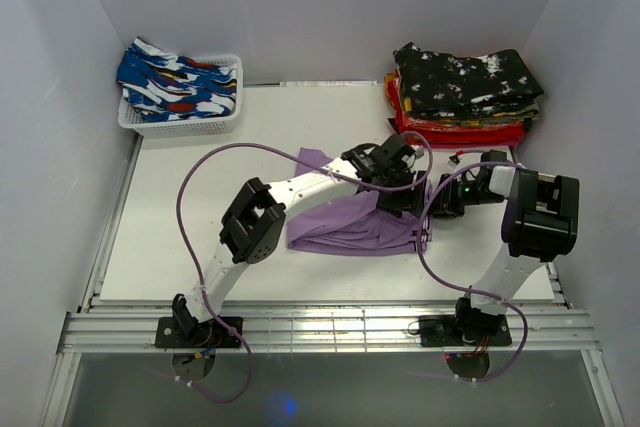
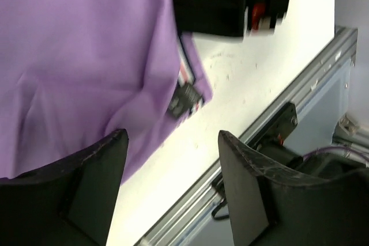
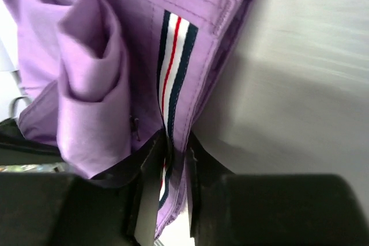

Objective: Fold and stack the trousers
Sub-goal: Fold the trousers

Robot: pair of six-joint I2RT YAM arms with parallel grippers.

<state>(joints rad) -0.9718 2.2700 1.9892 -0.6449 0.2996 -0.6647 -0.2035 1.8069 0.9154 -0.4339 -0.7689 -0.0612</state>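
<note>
Right wrist: right jaws pinch bunched purple trousers (image 3: 92,56) at striped waistband (image 3: 176,56); left jaws wide apart, empty.

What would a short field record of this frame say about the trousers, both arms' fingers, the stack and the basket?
garment in work: purple trousers, bunched, mid white table
left fingers: open, empty, above the trousers' edge
right fingers: shut on the trousers' striped waistband
stack: folded trousers, far right corner, black-and-white pair on top
basket: white, far left corner, holds blue patterned garments
</note>
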